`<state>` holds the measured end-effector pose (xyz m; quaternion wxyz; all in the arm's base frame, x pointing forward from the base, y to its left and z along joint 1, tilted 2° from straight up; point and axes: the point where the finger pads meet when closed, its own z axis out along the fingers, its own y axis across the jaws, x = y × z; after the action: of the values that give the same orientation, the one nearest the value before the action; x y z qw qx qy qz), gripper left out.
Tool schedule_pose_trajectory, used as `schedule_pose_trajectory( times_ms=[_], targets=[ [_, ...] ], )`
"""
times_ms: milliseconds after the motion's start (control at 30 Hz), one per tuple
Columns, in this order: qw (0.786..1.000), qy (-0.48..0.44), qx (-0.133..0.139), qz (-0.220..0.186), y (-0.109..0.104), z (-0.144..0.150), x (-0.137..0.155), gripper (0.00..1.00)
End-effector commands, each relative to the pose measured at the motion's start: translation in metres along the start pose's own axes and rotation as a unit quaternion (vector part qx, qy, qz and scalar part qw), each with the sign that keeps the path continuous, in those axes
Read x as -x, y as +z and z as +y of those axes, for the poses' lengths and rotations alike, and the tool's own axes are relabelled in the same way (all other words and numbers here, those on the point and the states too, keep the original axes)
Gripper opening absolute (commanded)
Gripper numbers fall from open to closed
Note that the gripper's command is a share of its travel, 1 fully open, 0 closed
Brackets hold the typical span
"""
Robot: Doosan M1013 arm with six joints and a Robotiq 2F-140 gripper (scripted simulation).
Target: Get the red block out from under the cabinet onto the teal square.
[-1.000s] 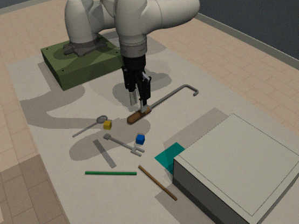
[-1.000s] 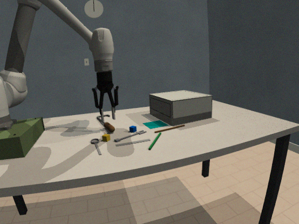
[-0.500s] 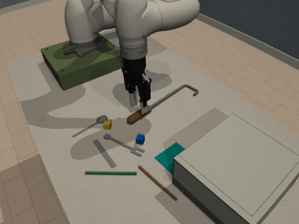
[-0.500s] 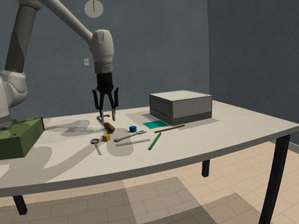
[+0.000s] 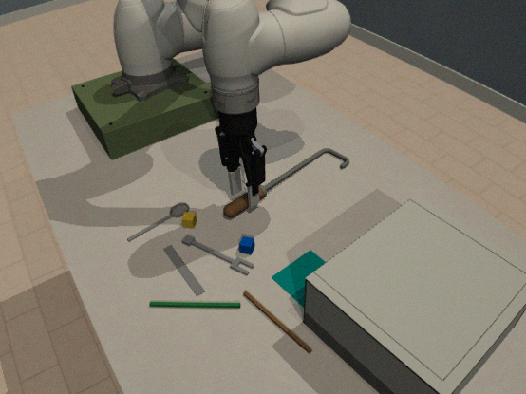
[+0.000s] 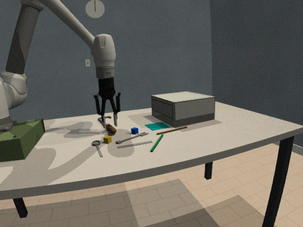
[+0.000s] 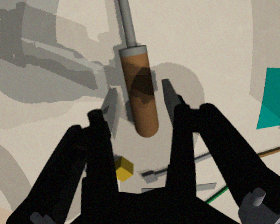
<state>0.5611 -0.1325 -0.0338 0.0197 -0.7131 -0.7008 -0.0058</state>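
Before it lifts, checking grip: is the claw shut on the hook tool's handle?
No: the claw straddles the wooden handle, gaps showing both sides.

No readable text, labels or numbers anywhere.

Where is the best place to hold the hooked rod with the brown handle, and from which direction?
Grip the hooked rod at its brown handle, coming straight down from above. It lies flat on the table, and the handle is its thickest part. The gripper hangs over it, fingers on either side, not closed on it.

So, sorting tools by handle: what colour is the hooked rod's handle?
Brown, on the grey hooked metal rod's handle; the wrist view shows it best.
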Motion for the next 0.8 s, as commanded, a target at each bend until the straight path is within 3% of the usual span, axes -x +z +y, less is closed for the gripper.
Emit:
schedule_pose_trajectory(
  times_ms=[0,767],
  targets=[
    [1.0,0.0,0.0,0.0,0.004,0.0,0.0,0.34],
    [1.0,0.0,0.0,0.0,0.025,0.0,0.0,0.34]
  ],
)
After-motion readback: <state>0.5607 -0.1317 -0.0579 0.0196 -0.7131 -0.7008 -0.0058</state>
